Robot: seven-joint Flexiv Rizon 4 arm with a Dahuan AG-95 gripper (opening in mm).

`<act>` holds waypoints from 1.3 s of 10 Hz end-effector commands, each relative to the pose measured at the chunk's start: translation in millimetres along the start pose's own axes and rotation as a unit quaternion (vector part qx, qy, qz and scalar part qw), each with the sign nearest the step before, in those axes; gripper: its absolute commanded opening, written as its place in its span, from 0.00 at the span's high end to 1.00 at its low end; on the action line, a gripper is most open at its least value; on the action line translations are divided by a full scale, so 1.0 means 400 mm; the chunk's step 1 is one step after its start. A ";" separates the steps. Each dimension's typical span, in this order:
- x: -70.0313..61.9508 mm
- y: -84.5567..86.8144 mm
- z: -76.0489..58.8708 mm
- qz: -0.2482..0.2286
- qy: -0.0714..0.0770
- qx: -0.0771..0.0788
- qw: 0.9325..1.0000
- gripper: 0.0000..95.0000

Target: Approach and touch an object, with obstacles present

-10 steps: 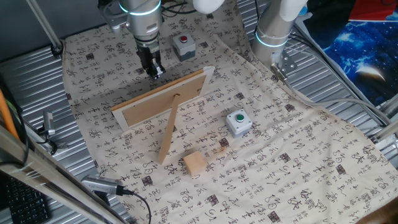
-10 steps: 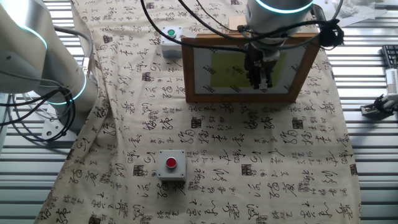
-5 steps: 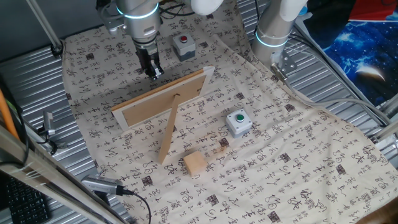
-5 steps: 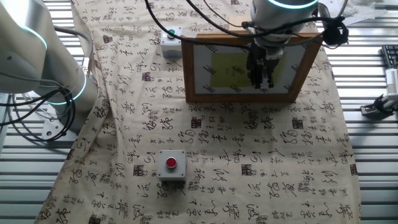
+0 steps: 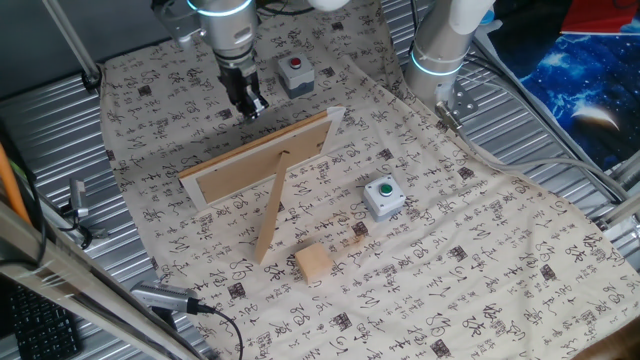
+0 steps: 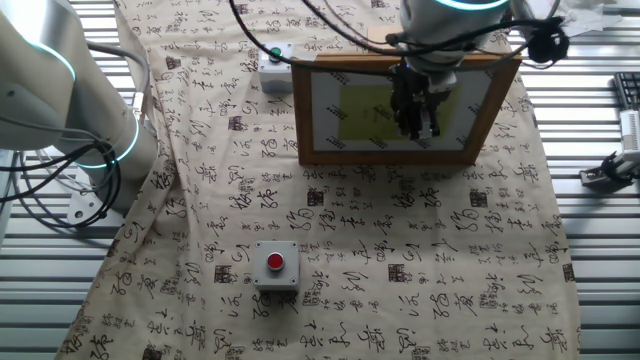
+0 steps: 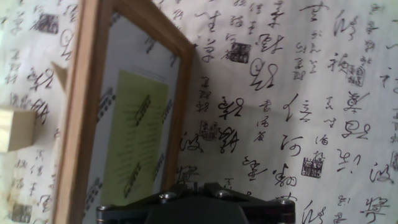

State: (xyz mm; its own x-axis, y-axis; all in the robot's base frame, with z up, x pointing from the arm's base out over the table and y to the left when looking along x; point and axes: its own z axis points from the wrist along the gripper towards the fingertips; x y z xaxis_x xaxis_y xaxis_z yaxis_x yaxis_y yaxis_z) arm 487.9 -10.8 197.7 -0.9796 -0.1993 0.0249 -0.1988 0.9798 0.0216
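The plain light-wood cube [image 5: 313, 262] lies on the patterned cloth near the front, just right of the foot of the prop leg [image 5: 270, 215]. In the hand view it shows at the left edge [image 7: 15, 129], beyond the frame. My gripper [image 5: 247, 104] hangs at the far side of the picture frame [image 5: 262, 158], fingers close together and holding nothing. In the other fixed view it [image 6: 415, 120] is above the frame's glass front [image 6: 395, 108]. The hand view shows only its dark base [image 7: 194, 193]. The green-button box [image 5: 383, 196] and the red-button box [image 5: 294, 73] sit apart.
The frame stands tilted between my gripper and the cube; its wood edge [image 7: 78, 112] and a yellow-green sheet [image 7: 134, 143] fill the left of the hand view. A second white arm's base [image 5: 440, 55] stands at the back right. Ribbed metal table [image 5: 560, 150] surrounds the cloth.
My gripper has risen a little and drifted slightly toward the back of the table, still on the far side of the frame. Nothing else has moved.
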 end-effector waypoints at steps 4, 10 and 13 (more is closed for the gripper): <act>0.002 0.000 0.001 0.031 -0.009 -0.001 0.999 1.00; 0.000 -0.025 0.026 0.035 -0.008 0.015 0.999 1.00; 0.026 -0.141 0.115 0.019 -0.011 0.015 1.000 1.00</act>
State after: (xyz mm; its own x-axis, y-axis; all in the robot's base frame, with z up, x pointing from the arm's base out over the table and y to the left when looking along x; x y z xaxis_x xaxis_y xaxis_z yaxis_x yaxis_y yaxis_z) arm 485.1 -64.4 154.1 -0.9878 -0.1554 0.0000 -0.1554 0.9877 -0.0158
